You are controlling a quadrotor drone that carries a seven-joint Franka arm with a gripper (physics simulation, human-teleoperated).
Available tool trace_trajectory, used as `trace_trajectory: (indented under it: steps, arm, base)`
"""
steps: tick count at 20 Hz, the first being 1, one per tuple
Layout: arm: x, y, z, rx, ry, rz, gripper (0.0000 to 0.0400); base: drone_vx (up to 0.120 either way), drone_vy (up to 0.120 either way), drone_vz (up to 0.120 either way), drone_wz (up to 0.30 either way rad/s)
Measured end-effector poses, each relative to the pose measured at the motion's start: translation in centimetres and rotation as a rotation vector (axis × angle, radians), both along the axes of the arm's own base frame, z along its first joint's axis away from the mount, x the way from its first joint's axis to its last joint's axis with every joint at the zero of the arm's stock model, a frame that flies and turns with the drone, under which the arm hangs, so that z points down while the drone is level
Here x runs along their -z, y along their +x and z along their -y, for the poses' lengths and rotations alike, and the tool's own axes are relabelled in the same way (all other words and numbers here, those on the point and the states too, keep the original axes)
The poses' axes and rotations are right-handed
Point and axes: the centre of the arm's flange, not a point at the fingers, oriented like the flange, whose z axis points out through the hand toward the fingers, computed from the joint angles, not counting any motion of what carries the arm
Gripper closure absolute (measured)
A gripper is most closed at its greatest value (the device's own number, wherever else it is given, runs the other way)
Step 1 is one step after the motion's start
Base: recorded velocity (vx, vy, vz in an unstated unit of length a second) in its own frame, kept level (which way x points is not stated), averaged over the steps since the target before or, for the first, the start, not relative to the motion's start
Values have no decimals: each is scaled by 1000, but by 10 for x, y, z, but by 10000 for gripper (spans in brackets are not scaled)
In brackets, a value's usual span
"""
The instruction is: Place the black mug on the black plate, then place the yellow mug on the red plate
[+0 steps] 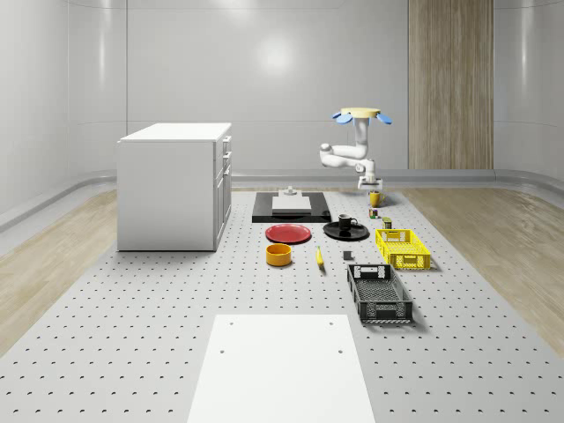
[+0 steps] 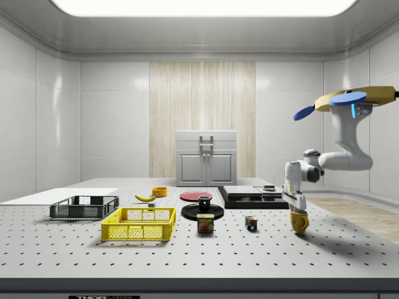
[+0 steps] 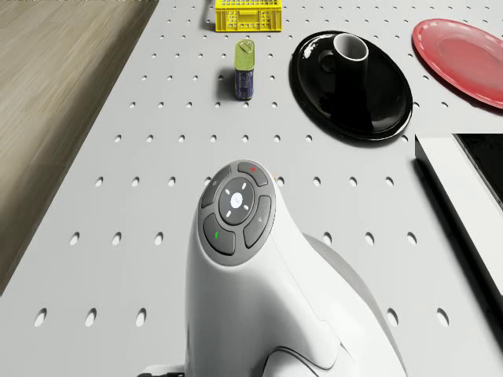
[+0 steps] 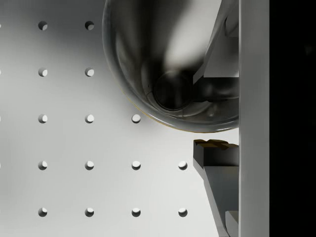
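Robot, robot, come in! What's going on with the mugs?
Drone hovering beside the stove block; gripper shut on yellow mug, just off the table. Black mug already on black plate. Red plate bare, path open.

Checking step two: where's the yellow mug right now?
The yellow mug hangs tilted in the gripper, low over the perforated table at the side view's right, beyond the small multicoloured cube; the drone hovers above.
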Motion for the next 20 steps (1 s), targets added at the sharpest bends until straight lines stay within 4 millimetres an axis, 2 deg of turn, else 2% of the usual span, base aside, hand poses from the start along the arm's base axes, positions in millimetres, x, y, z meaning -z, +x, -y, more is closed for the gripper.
trace_trajectory:
  steps: [4,9,13,15,20]
  arm:
    - [14,0,0,0,0,0,290]
    - [22,0,0,0,0,0,290]
    - [24,0,0,0,0,0,290]
    - [25,0,0,1,0,0,290]
    - [25,0,0,57,0,0,290]
  base:
    - [0,0,120,0]
    - [0,0,120,0]
    - [110,-120,110,0]
    - [40,-40,0,-50]
    - [0,0,0,-300]
